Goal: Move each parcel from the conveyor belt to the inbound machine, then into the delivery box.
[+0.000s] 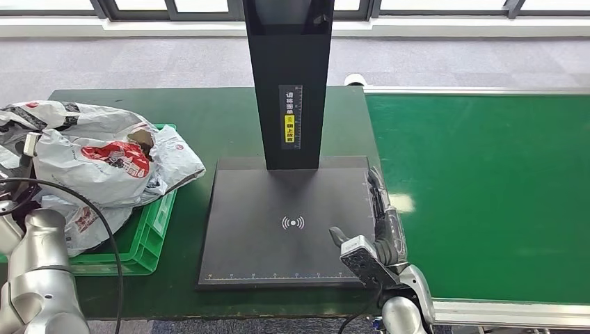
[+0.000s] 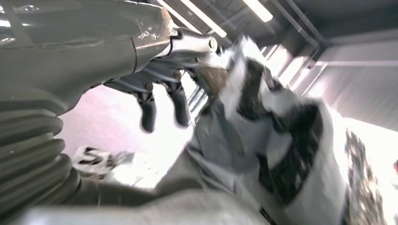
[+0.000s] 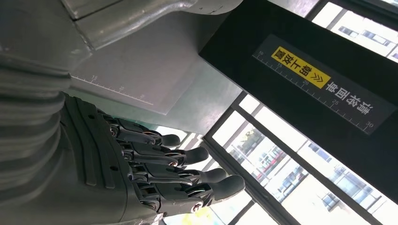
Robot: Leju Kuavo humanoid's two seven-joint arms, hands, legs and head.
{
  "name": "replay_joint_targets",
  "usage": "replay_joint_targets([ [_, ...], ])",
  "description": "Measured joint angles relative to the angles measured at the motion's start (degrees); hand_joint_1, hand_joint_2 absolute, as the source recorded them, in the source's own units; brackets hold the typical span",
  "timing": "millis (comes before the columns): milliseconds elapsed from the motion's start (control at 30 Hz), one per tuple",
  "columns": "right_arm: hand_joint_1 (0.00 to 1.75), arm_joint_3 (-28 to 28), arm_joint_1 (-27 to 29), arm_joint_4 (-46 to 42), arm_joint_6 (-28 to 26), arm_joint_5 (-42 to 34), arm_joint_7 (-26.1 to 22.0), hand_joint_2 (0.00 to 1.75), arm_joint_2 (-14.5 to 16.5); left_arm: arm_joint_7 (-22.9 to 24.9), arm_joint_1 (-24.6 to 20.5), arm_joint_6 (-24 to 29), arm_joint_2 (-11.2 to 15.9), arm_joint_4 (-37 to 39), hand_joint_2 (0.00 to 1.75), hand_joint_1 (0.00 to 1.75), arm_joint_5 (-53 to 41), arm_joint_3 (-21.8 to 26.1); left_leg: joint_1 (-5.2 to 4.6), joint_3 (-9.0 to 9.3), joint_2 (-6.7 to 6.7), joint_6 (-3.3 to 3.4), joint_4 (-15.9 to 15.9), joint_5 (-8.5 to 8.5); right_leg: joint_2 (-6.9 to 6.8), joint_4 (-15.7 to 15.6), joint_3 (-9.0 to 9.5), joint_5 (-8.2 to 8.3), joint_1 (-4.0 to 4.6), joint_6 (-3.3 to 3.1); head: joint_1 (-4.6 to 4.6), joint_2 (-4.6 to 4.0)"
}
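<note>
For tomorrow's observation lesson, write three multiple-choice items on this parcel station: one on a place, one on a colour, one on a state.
1. Where do the parcels lie?
A in the green crate
B on the scanner plate
C on the conveyor belt

2. What colour is the conveyor belt?
A black
B green
C red

3. How is the right hand?
A gripping a parcel
B pressing the column
C open, holding nothing

Key: 1 A, the bags heap over the green crate. 2 B, its surface is green. 3 C, its fingers lie straight and apart beside the scanner plate.

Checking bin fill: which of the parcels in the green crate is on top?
The white parcel with the red logo tops the green crate; another parcel lies beneath it, mostly covered.
</note>
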Motion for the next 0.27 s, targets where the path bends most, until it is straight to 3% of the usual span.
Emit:
replay_joint_targets([
  [33, 0.0, -0.01, 0.0, 0.07, 0.13, -0.25, -0.12, 1.75, 0.01, -2.01, -0.02, 0.0, -0.52, -0.95, 0.0, 0.0, 0.63, 1.08, 0.0, 0.0, 0.0, 0.0, 0.0, 0.0, 0.0, 0.0, 0.0, 0.0, 0.0, 0.0, 0.0, 0.0],
  [267, 0.0, -0.17, -0.01, 0.65, 0.34, -0.64, -0.4, 1.75, 0.07, -15.7, -0.42, 0.0, -5.31, -8.51, 0.0, 0.0, 6.82, 9.73, 0.0, 0.0, 0.02, 0.0, 0.0, 0.0, 0.02, 0.0, -0.03, 0.0, 0.0, 0.0, 0.0, -0.01],
])
